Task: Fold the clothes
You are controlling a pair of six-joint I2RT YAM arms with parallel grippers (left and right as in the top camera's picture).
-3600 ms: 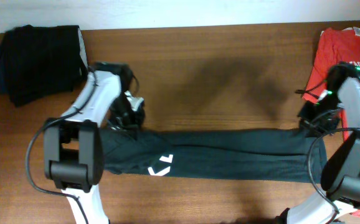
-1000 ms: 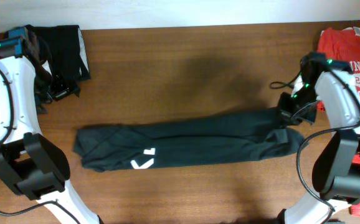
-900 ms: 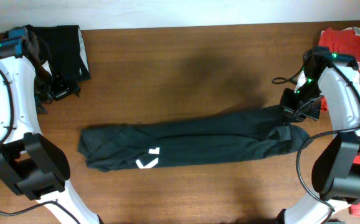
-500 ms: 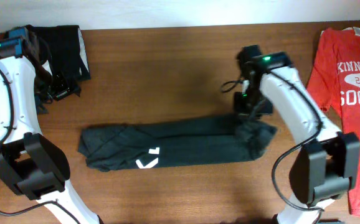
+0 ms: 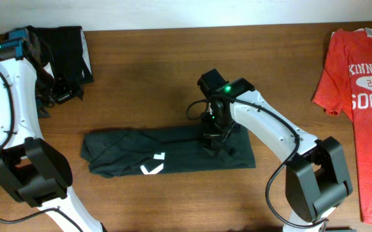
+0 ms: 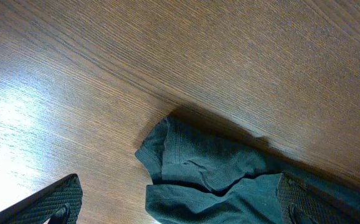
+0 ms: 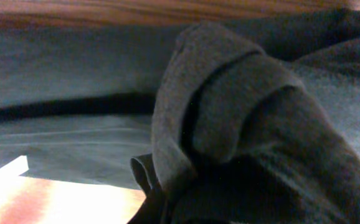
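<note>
- Right fingers (image 5: pixel 213 131) clamp the dark shirt (image 5: pixel 141 151) by its end, now carried left over the shirt's middle, shortening it.
- Left fingers (image 6: pixel 58 199), spread wide and empty, remain up-left of the shirt.

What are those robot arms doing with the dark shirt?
They're folding clothes. The right gripper has its jaws shut on the dark shirt, holding one end bunched over the shirt's middle. The left gripper hangs open near a black pile in the corner. A red shirt lies flat, not yet folded.
</note>
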